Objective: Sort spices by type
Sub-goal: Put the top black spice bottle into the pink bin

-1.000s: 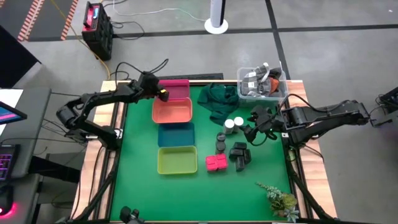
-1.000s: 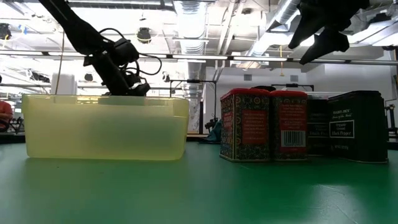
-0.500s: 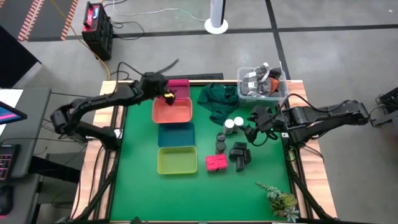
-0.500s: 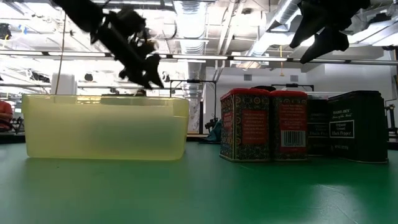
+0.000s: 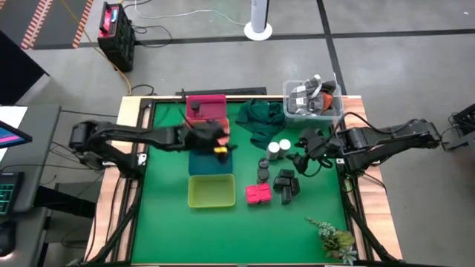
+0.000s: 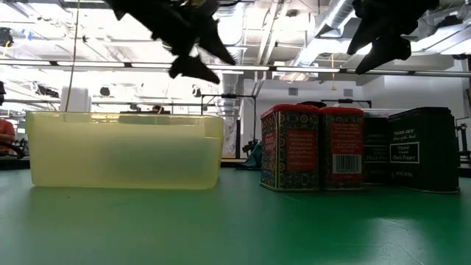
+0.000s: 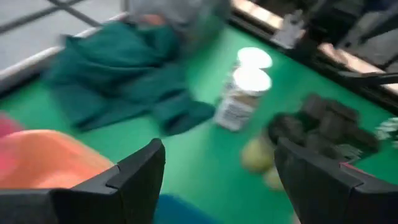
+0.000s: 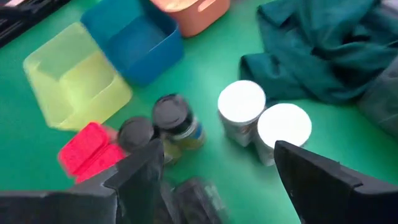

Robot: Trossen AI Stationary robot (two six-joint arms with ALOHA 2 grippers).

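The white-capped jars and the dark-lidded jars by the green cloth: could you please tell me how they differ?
The white-capped jars have broad white lids, while the dark-lidded jars have black lids that look smaller. The white-capped jars stand right beside the dark green cloth; the dark-lidded jars stand farther from it, next to the red packets. Both pairs are round, upright, side by side on the green table, and untouched.

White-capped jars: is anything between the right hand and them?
Nothing visible. The right hand hovers open just right of the white-capped jars; its wrist view shows them unobstructed between its fingers. The dark green cloth lies behind them, not in the path.
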